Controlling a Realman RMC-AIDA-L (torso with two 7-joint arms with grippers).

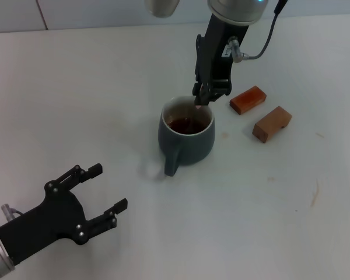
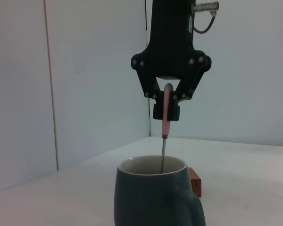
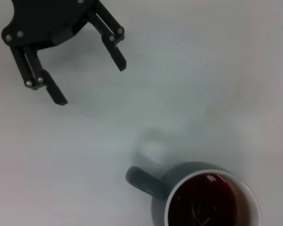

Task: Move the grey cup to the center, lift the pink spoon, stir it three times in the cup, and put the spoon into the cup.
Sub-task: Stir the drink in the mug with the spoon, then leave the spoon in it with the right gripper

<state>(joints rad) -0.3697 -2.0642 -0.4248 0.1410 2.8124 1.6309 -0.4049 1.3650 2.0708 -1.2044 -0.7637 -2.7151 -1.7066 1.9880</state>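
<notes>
Black and closed, the right pincer [image 2: 168,104] is clamped on the pale handle of the pink spoon [image 2: 165,123], which is held upright with its thin metal neck dipped into the grey cup [image 1: 186,135]. The spoon is judged light, stiff and slim, so it could swivel between the fingers if the bowl catches the cup wall; the upper handle, where it is held now, is judged the best place to hold it. The cup stands on the white surface [image 1: 93,87] near the middle, holds dark liquid, and is judged heavy, hard and breakable; its handle points toward the robot. The left pincer [image 1: 96,195] is parked open, low over the surface and well apart from the cup. Two wooden blocks [image 1: 260,111] lie beside the cup.
</notes>
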